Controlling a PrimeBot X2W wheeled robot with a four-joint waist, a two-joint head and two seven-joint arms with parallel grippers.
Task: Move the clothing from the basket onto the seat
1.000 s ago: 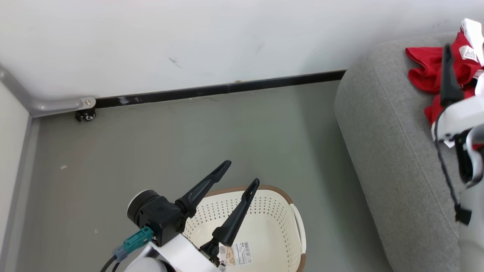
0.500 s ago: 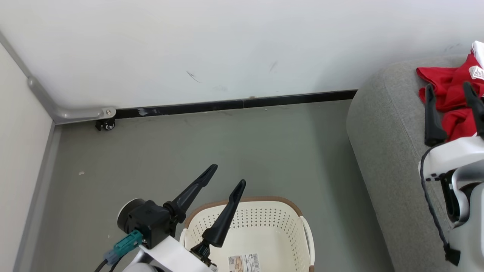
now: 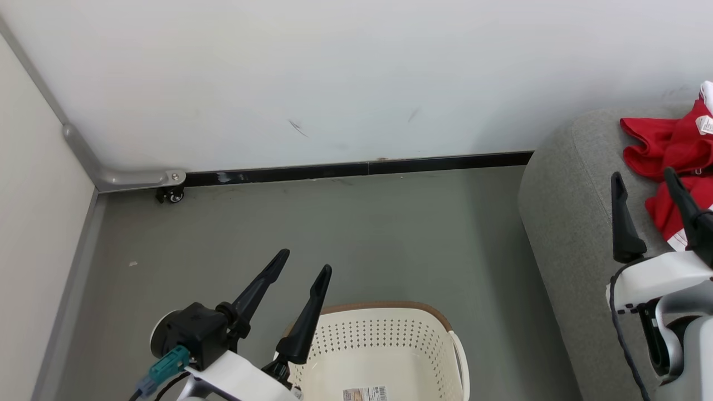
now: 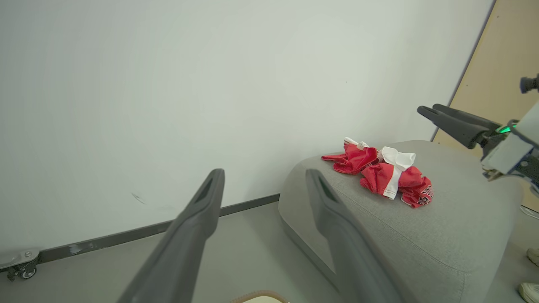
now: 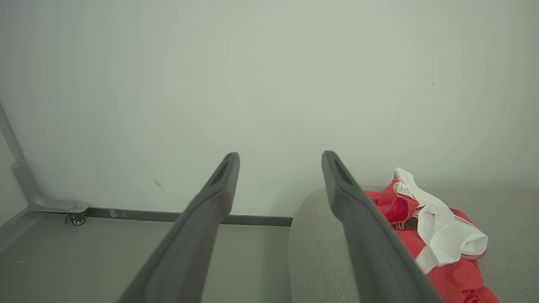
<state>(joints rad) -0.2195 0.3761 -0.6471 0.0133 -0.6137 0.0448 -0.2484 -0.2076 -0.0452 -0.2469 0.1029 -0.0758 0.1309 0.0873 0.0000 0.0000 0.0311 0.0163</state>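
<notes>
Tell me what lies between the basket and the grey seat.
Only bare grey floor: the head view shows nothing standing between the basket and the seat.

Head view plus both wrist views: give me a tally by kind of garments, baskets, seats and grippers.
Red shiny sports garments with white trim: 2
Cream-white perforated plastic laundry basket: 1
Grey fabric-upholstered seat: 1
Dark two-fingered grippers, left gripper and right gripper: 2
Total: 6
</notes>
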